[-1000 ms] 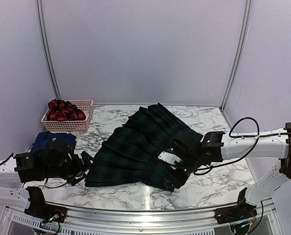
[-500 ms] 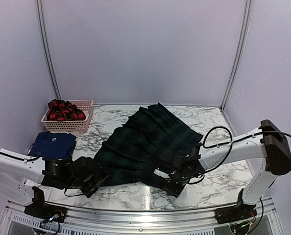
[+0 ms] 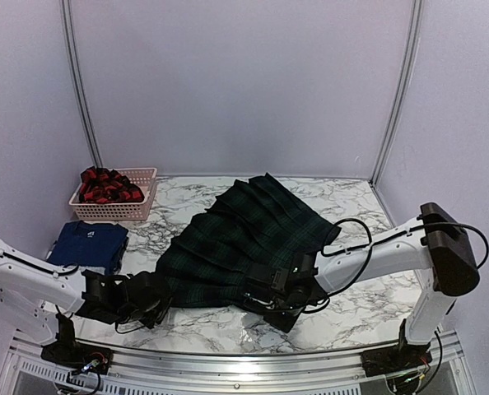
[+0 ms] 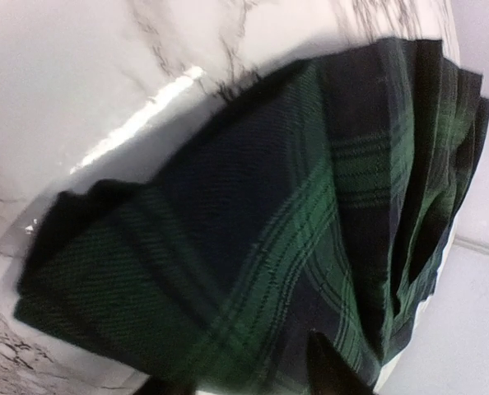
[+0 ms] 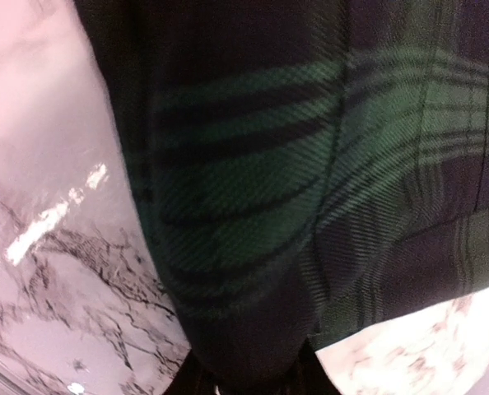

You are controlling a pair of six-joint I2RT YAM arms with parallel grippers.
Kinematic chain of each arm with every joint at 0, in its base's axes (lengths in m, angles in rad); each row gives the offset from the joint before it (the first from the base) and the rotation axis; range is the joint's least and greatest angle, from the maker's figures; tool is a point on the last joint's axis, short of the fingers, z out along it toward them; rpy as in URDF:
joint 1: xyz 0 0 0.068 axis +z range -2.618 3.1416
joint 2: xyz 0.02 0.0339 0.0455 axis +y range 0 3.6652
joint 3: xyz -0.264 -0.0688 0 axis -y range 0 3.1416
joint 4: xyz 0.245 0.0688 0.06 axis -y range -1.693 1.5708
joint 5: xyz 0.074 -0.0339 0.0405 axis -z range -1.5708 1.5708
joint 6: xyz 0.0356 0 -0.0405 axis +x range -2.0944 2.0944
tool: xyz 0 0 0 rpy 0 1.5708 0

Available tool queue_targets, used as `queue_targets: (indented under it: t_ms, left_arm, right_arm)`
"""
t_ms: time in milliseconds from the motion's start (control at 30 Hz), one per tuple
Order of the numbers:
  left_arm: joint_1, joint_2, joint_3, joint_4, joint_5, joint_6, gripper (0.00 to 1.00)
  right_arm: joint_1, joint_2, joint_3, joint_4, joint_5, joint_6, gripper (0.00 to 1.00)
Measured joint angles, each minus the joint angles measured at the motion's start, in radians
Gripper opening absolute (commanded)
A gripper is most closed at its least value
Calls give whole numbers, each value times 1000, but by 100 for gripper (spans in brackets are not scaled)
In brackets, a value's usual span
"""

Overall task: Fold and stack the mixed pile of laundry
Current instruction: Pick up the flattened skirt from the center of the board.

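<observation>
Both arms have come down low since a second ago, when they hung higher at either end of the dark green plaid garment (image 3: 244, 234), which itself has not shifted. It lies spread and pleated across the middle of the marble table (image 3: 360, 317), fanning from the far right toward the near edge. We judge this to be the start of a fold: each arm takes one near corner so the hem can be lifted evenly and carried over. The left gripper (image 3: 160, 298) now sits at the near left corner; in the left wrist view the hem fills the picture with two dark fingertips over it at the bottom edge, and we cannot tell whether the jaws have met on the cloth. The right gripper (image 3: 265, 298) has come down at the near right corner; in the right wrist view a fold of plaid runs down between its fingers (image 5: 197, 380), but whether they pinch it we cannot tell either. Well apart at the left edge lies the navy blue garment (image 3: 88, 241), already flat, likely the base of the stack. Behind it the red-and-black checked garment (image 3: 106, 186) waits in the pink basket (image 3: 104, 212).
</observation>
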Motion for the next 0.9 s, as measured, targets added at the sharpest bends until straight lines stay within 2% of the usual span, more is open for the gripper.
queue_targets:
  t_ms: [67, 200, 600, 733, 900]
  left_arm:
    - [5, -12, -9, -8, -28, -11, 22]
    - [16, -78, 4, -62, -92, -7, 0]
    - [56, -444, 196, -436, -299, 83, 0]
    - [70, -434, 349, -533, -361, 196, 0]
    - [133, -286, 591, -579, -394, 402, 0]
  right_arm:
    - [0, 8, 10, -11, 2, -3, 0]
    - [-1, 20, 55, -50, -36, -13, 0]
    - [-1, 34, 396, -78, -422, -85, 0]
    - [-1, 61, 463, -57, -578, -89, 0]
    - [-11, 55, 447, 0, -720, -76, 0]
